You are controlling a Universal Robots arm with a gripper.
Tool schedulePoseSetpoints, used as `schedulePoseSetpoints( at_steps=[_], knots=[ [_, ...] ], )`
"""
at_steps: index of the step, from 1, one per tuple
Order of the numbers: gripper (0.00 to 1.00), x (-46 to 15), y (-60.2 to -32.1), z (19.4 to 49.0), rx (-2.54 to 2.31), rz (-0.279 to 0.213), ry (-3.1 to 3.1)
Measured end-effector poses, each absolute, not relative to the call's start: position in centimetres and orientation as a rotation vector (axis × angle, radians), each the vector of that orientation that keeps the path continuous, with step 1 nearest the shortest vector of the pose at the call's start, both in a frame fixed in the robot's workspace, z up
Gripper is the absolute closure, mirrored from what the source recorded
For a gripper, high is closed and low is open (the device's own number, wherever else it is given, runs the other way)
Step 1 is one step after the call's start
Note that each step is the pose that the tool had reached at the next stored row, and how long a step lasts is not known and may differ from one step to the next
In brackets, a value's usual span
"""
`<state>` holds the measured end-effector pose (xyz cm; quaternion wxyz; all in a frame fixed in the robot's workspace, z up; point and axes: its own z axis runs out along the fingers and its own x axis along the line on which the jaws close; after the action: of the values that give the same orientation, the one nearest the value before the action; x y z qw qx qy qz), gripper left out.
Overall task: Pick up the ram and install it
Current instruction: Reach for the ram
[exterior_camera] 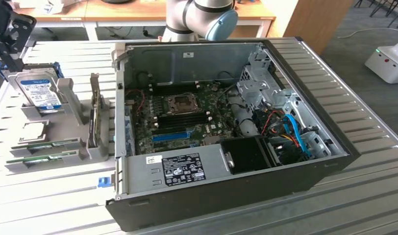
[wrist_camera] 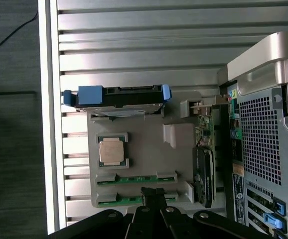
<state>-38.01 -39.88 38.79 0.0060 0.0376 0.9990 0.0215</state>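
**A:** Nearest, at the exterior view's left, the ram is seen standing on its long edge in the grey holder. A twin stick is stood just beyond it, parallel.

**B:** And the long axis?

**A:** It is run left to right across the exterior view, with each end caught in a raised lip of the holder. Farther back a processor is seated, then the hard drive is stood on edge.

**B:** The pincer?

**A:** It is hung well above the holder, fingertips pressed together, and nothing is held. The ram is placed below it, toward the near side.

**B:** Room to move?

**A:** Open air is left above the sticks. The computer case is set just beside the holder on the exterior view's right, with bare tabletop nearer. A lift straight up is judged the cleanest way out of those lips.
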Motion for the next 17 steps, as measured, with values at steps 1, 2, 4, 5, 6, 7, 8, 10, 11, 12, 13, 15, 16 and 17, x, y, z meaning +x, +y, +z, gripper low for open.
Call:
schedulePoseSetpoints(
  at_steps=[1,2,4,5,6,7,8,10,11,12,13,15,16,17],
  knots=[
    [0.89,-38.01,-39.88,38.78,0.117,0.067,3.127],
    [0.89,-38.01,-39.88,38.79,0.118,0.067,3.127],
    [0.89,-38.01,-39.89,38.78,0.118,0.067,3.127],
    [0.89,-38.01,-39.89,38.78,0.118,0.067,3.127],
    [0.89,-38.01,-39.89,38.79,0.117,0.067,3.127],
    [0.89,-38.01,-39.88,38.78,0.118,0.067,3.127],
    [0.89,-38.01,-39.88,38.78,0.118,0.067,3.127],
    [0.89,-38.01,-39.88,38.79,0.118,0.067,3.127],
    [0.89,-38.02,-39.91,38.78,0.118,0.067,3.127],
    [0.89,-38.03,-40.0,38.78,0.118,0.067,3.127],
    [0.89,-38.02,-40.13,38.78,0.118,0.067,3.127],
    [0.89,-38.01,-40.44,38.79,0.118,0.067,3.127],
    [0.89,-38.01,-40.6,38.79,0.117,0.066,3.127],
    [0.89,-38.01,-40.78,38.78,0.117,0.066,3.127]
  ],
)
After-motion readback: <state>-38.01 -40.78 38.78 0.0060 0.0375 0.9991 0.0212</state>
